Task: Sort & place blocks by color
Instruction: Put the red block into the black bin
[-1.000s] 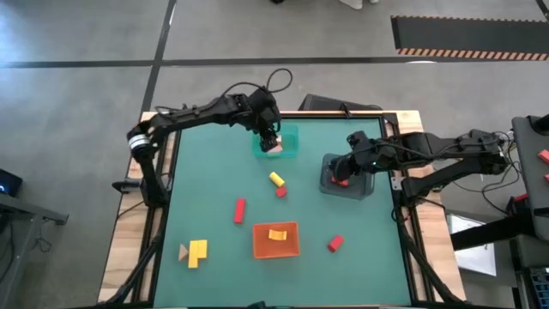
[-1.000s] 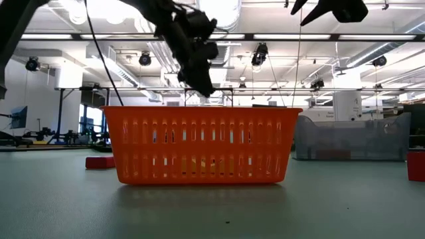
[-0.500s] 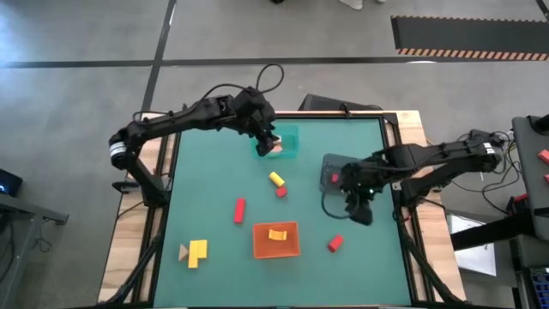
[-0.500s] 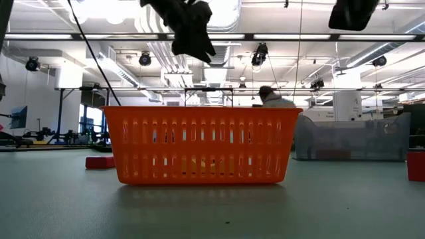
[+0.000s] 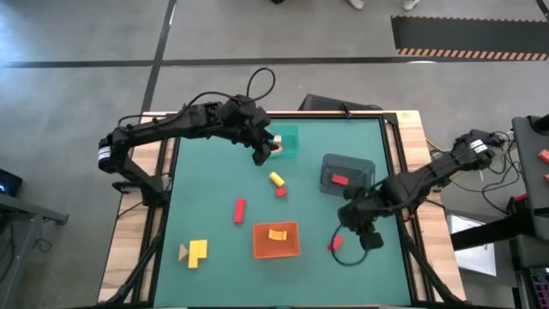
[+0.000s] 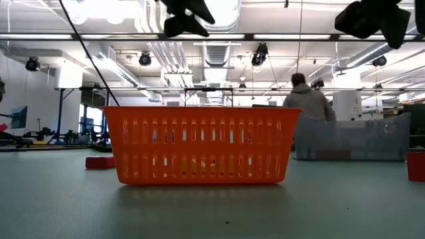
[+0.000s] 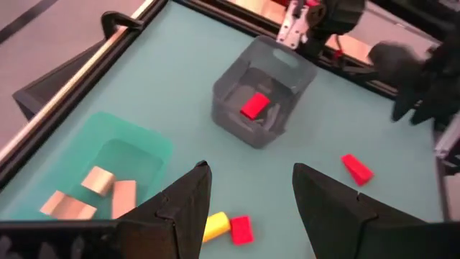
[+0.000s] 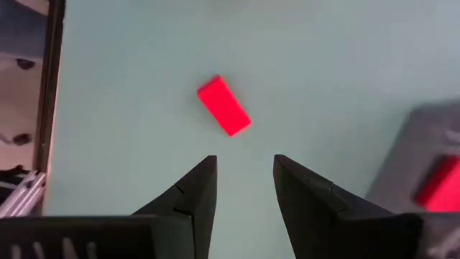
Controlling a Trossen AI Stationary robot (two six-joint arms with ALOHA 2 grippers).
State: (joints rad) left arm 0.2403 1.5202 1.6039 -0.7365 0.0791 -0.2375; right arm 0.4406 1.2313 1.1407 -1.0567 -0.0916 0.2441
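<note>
Far left of green tabletop [image 5: 206, 180]: yellow L-shaped block [image 5: 197, 251] with tan wedge [image 5: 183, 251] touching it, near front edge. Red bar [image 5: 239, 210] further in, long axis running front to back. Left end effector [image 5: 262, 154] hovering just beside teal tray [image 5: 290, 142], fingers spread, empty; tan blocks [image 7: 100, 194] lying in that tray. Yellow piece [image 5: 275, 178] and small red piece [image 5: 280, 191] touching, mid-table. Orange tray [image 5: 276, 240] at front centre, one yellow block [image 5: 276, 233] inside. Right of it, loose red block [image 8: 223, 106] on bare tabletop, long axis diagonal to the fingers in the wrist view. Right end effector [image 5: 349, 243] high up, to the right of it, fingers spread, empty. Grey tray [image 5: 347, 174] behind, one red block [image 5: 340, 179] inside. Step in hand, likely: reds to grey tray. Next: wrist turn to square jaws across the block's short side, then descent and pinch.
</note>
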